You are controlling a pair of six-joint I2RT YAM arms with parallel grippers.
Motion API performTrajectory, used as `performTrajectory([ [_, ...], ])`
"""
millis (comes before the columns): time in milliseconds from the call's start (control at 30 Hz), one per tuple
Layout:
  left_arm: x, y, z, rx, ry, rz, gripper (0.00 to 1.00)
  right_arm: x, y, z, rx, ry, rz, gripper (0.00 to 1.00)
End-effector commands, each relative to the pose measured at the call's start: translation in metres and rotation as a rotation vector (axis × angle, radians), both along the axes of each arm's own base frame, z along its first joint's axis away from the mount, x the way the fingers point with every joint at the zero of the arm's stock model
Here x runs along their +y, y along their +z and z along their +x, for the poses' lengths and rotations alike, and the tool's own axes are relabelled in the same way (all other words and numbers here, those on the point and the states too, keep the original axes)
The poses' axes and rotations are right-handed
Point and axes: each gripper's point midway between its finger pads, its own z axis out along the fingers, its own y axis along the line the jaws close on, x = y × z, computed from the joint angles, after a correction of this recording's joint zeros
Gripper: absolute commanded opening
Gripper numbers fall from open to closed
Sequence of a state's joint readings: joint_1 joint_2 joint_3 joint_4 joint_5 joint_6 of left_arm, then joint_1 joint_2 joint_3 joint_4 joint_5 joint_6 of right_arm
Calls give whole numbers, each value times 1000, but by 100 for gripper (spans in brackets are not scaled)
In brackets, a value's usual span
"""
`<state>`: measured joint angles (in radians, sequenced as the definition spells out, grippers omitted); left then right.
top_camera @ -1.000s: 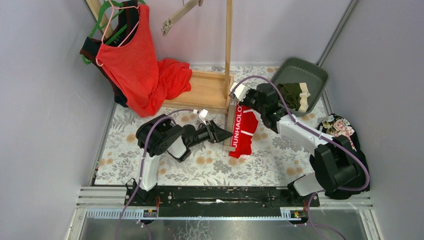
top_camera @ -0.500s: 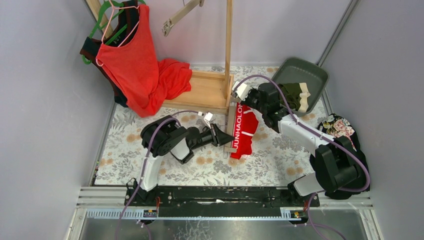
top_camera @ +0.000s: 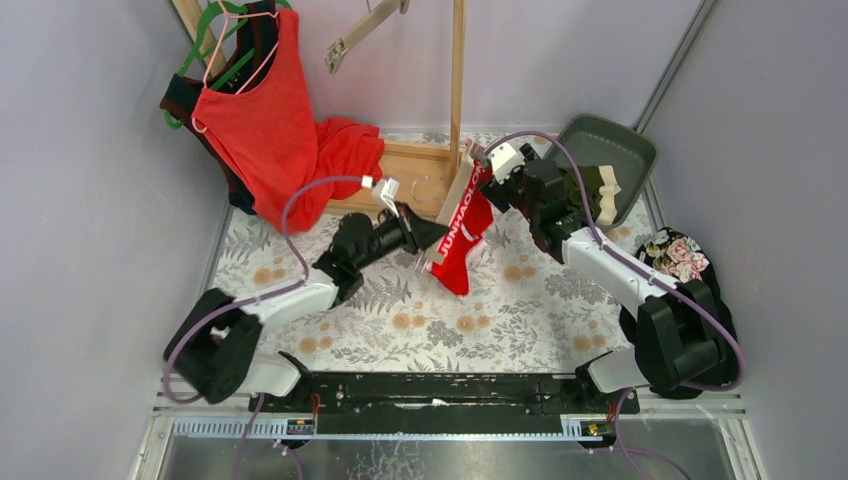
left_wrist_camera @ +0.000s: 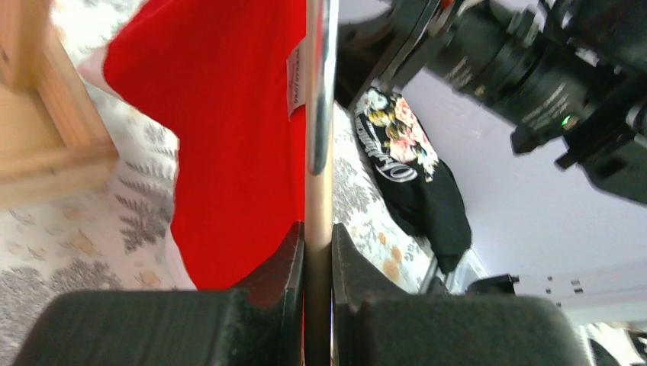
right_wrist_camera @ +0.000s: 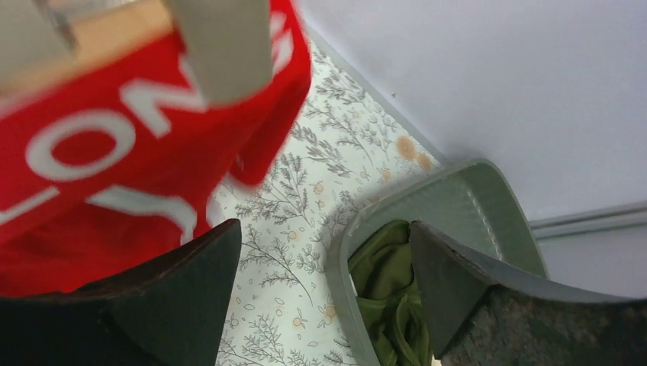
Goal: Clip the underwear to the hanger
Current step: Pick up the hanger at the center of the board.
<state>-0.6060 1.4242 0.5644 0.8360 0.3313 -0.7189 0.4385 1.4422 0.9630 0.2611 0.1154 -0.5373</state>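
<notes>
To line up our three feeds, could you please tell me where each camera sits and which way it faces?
Top external: high behind the robot, looking down on the table; left arm and right arm show, red briefs on the hanger.
Left wrist: on the left arm, facing along its shut jaws, which grip the hanger, toward the right arm.
Right wrist: on the right arm, looking past its open jaws at the green tray.
Shared: all see the red briefs.
</notes>
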Motion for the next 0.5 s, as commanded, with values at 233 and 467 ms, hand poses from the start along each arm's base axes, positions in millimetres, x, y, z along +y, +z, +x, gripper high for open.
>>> performTrajectory([
  [233, 49, 62, 22, 39, 169, 455, 0, -45, 114, -17, -218, -258, 284, 99],
  [467, 92, 108, 10, 88, 304, 572, 0, -64, 124, -21, -156, -371, 382, 99],
])
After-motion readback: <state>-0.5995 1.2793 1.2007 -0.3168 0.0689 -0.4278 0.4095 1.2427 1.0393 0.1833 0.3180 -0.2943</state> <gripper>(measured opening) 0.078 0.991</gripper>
